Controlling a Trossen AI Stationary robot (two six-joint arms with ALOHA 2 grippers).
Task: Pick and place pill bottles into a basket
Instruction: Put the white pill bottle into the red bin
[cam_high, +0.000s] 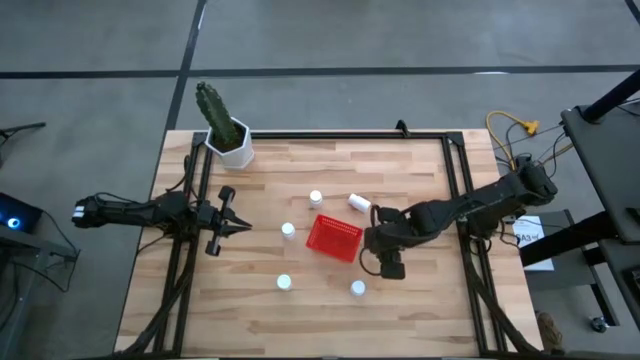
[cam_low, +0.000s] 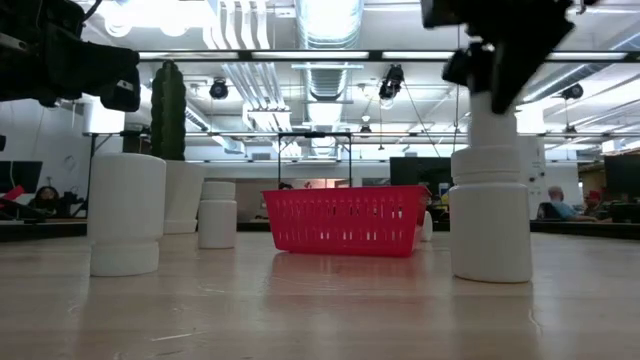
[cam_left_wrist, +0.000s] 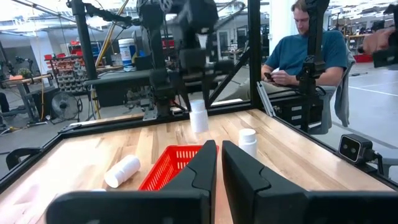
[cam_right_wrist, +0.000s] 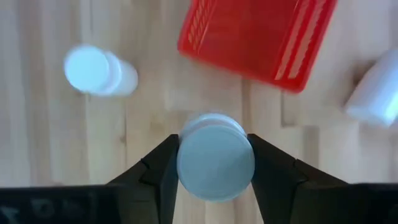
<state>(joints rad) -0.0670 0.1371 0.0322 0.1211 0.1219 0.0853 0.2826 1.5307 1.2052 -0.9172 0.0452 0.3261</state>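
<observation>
Pill bottle (cam_right_wrist: 215, 165) clamped between right tool (cam_right_wrist: 214, 174) fingers, beside red basket (cam_right_wrist: 255, 37).

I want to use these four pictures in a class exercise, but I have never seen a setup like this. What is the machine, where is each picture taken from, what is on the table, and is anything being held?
Two dark robot arms work at a wooden table. One picture looks straight down, one sits at table height, and one camera rides on each wrist. On the table lie a red basket, with no bottle showing in it, small white pill bottles scattered around it, one of them on its side, and a potted cactus at a corner. The right hand grips a bottle by its cap, close beside the basket. The left hand waits shut and empty at the table's left. The wrist view also shows a seated person beyond the table.
</observation>
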